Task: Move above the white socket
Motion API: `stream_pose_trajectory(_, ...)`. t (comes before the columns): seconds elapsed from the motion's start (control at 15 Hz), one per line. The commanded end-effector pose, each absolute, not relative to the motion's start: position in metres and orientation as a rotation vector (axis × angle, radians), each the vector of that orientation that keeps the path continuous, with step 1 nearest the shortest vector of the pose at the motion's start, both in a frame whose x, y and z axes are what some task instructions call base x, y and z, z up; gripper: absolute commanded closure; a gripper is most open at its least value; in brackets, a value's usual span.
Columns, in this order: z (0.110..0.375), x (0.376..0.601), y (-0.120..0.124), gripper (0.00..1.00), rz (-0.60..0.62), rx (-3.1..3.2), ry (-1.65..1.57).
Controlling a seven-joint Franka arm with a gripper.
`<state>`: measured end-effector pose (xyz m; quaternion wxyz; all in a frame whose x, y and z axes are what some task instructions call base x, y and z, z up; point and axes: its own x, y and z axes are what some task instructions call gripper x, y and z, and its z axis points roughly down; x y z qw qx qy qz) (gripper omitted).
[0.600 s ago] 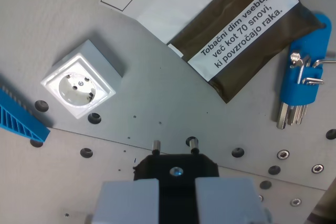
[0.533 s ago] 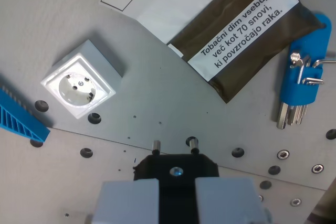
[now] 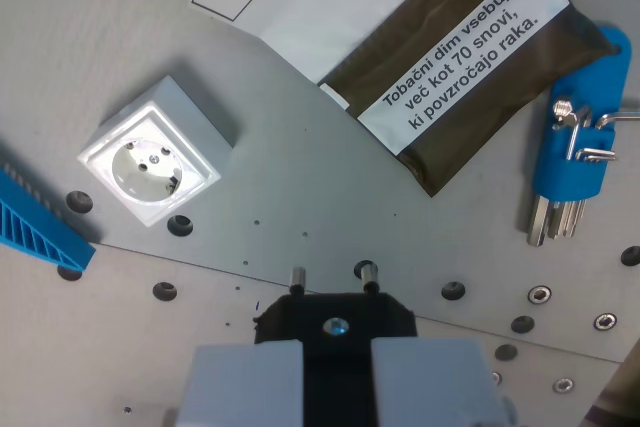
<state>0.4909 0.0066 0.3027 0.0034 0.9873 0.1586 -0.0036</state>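
One white socket (image 3: 152, 160) sits on the grey tabletop (image 3: 300, 177), in the left half of the wrist view and a little above mid-height. Box-shaped, face up, round recess with two pin holes showing; its square outline is turned roughly diagonal to the frame. The tool (image 3: 335, 362) is at the bottom centre, so the socket lies up and to the wrist view's left of it, well apart, with bare metal plate between. That offset is the whole matter for the coming move: my reading is that the travel must run leftward and forward across the plate until the socket sits under the tool. The two pale finger blocks stand fairly close together, clamped on a black plug (image 3: 335, 315) whose two metal pins point forward toward the plate. Just beside the socket's lower corner are dark mounting holes in the tabletop; a blue ribbed part (image 3: 35, 222) lies at the far left edge, near the socket but not touching it. A dark pouch (image 3: 470, 67) with a white printed warning label lies upper right, well clear of the path. A blue hex-key holder (image 3: 578, 127) sits at the right edge, farthest from the socket. Nothing stands between tool and socket.
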Motion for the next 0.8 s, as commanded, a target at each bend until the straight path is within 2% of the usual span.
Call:
stream_pose_trajectory(0.07, 0.301, 0.490, 0.007, 1.00, -0.004, 3.089, 0.535)
stream_pose_trajectory(0.8, 0.278, 0.480, 0.015, 1.00, 0.089, 3.050, 0.697)
